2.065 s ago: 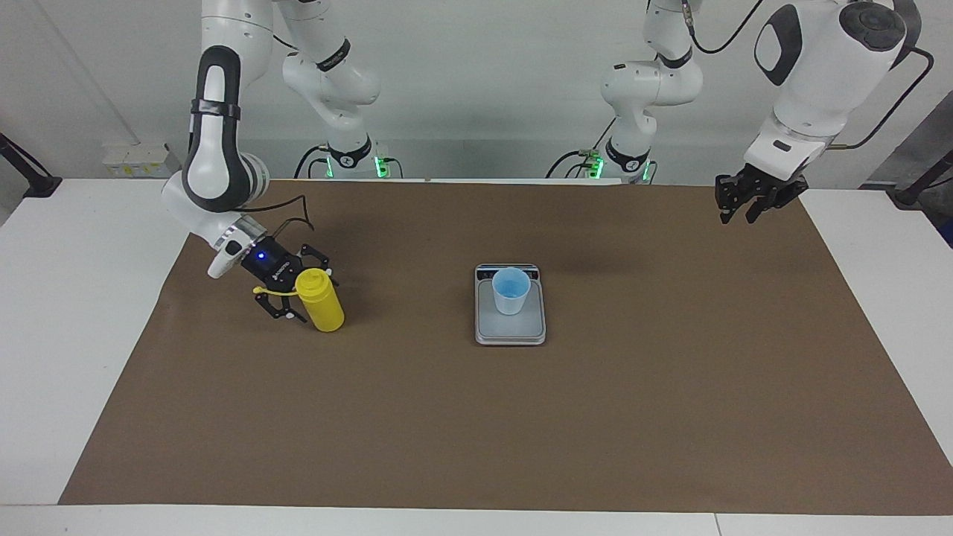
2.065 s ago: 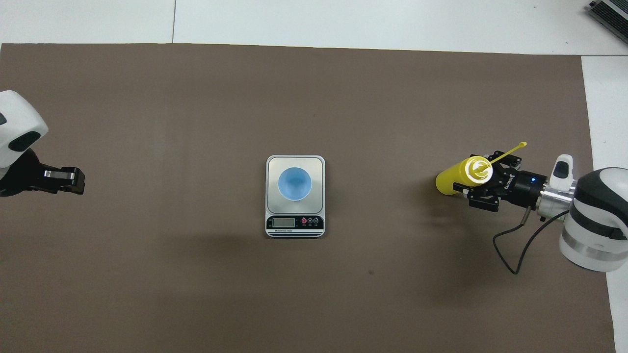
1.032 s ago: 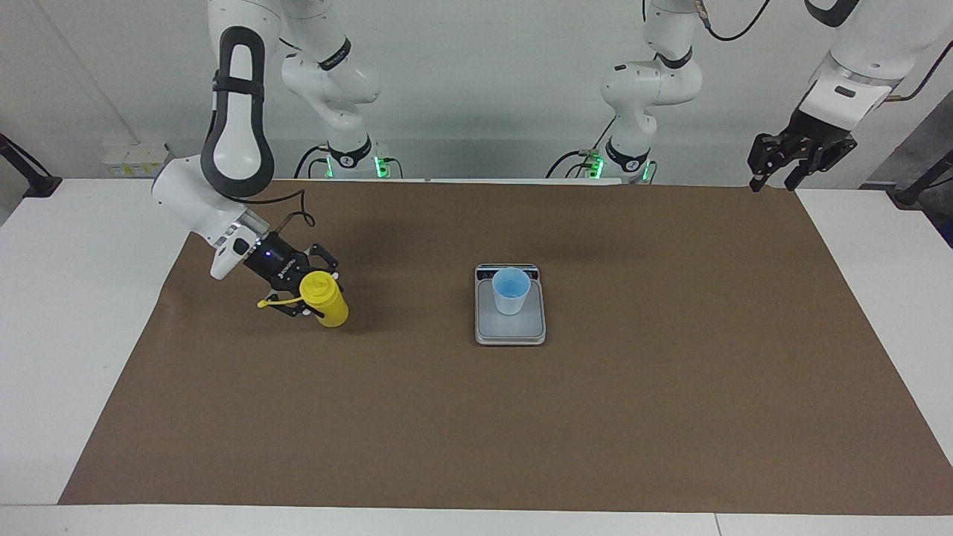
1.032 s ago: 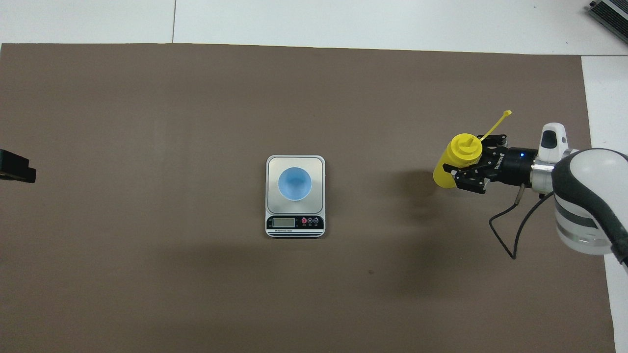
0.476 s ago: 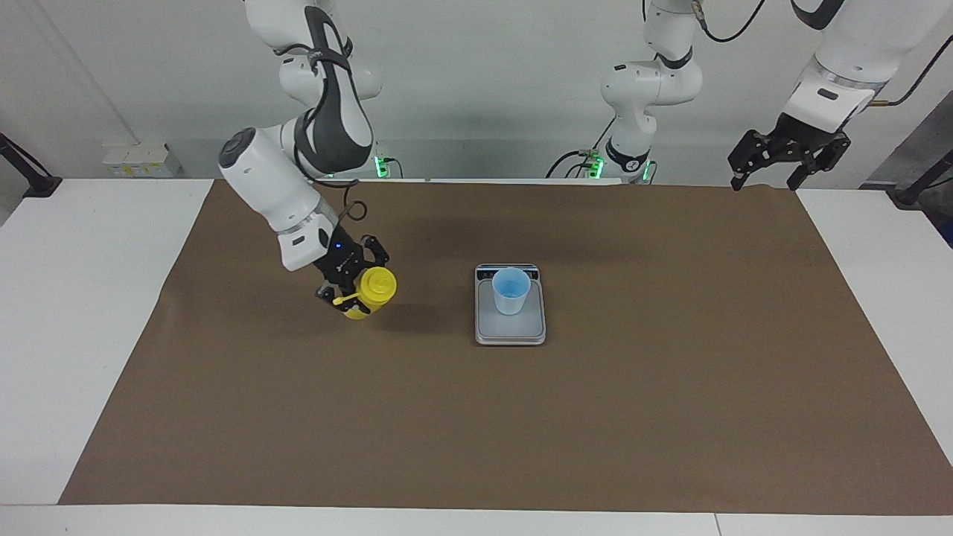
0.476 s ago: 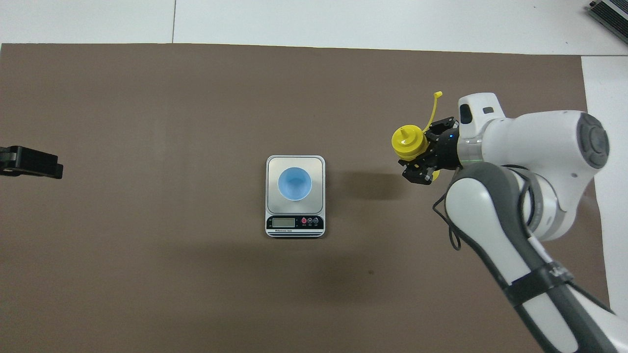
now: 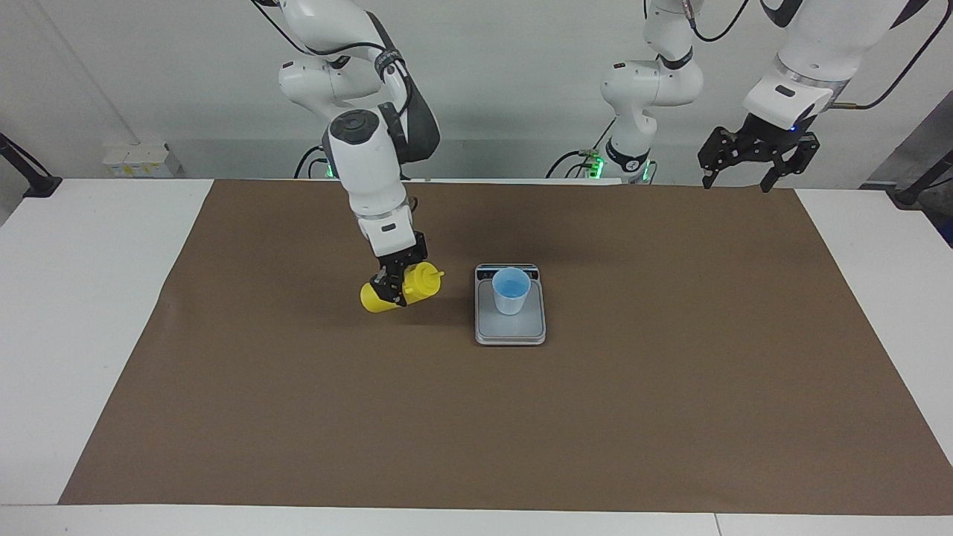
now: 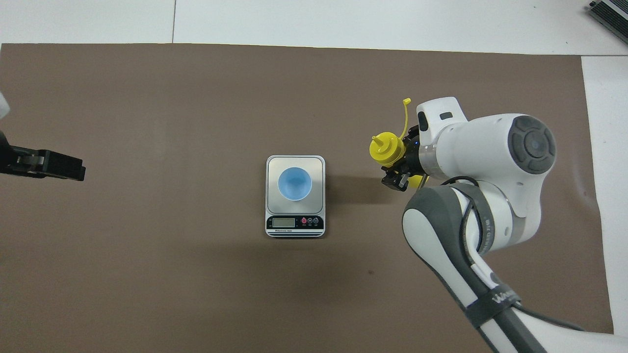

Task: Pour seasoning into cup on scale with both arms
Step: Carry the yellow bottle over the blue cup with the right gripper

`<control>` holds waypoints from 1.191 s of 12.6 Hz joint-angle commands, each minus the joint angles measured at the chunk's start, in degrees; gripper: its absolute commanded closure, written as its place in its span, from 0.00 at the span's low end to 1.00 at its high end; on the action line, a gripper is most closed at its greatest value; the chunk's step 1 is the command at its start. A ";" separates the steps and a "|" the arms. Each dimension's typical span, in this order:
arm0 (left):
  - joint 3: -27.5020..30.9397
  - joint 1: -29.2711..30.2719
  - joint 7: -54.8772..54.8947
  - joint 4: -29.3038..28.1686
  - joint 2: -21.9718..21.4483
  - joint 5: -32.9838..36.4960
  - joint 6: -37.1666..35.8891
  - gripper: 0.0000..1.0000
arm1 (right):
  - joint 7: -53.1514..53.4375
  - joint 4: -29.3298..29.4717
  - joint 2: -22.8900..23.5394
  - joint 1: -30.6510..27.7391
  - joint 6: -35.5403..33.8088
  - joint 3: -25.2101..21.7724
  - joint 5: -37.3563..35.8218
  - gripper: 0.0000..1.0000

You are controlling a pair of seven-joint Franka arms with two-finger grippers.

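The yellow seasoning bottle (image 7: 421,283) is held off the mat, tipped on its side with its nozzle toward the cup, beside the scale toward the right arm's end. My right gripper (image 7: 393,287) is shut on the bottle's body; the bottle's nozzle end also shows in the overhead view (image 8: 387,149), with the cap strap sticking out. The light-blue cup (image 7: 511,291) stands upright on the silver-grey scale (image 7: 510,331), also seen from above (image 8: 294,183). My left gripper (image 7: 734,179) is open and empty, raised over the mat's edge at the left arm's end.
A brown mat (image 7: 476,417) covers most of the white table (image 7: 67,298). The scale's display strip (image 8: 294,223) faces the robots. A grey object (image 8: 608,12) lies at the table corner farthest from the robots.
My right gripper has carried the bottle from the right arm's end toward the scale and tipped its nozzle toward the cup. My left gripper has risen slightly over the mat's edge.
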 commanded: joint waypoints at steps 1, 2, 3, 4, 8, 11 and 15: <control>0.60 0.56 0.62 -2.18 -0.92 -0.17 0.56 0.00 | 6.16 1.39 0.87 3.37 -0.71 0.03 -9.24 0.64; 0.60 0.56 0.53 -3.49 -1.62 -0.16 1.69 0.00 | 8.54 1.31 1.48 4.52 -0.71 0.03 -13.02 0.64; 0.60 0.56 0.45 -5.25 -2.41 0.01 2.92 0.00 | 10.47 1.39 1.66 5.92 -0.71 0.03 -15.49 0.64; 0.60 0.56 0.45 -6.13 -2.76 0.01 3.19 0.00 | 12.76 1.31 2.27 6.89 -0.36 0.03 -18.04 0.64; 0.60 0.56 0.44 -6.23 -2.77 0.01 3.11 0.00 | 21.81 1.57 2.45 10.22 -0.71 0.03 -31.84 0.65; 0.69 1.09 0.36 -5.62 -2.68 0.01 2.49 0.00 | 29.36 1.57 3.32 13.74 -3.34 0.12 -46.14 0.72; 0.69 1.09 0.18 -5.62 -2.68 0.01 2.58 0.00 | 38.43 3.58 7.36 17.18 -10.62 0.12 -60.06 0.72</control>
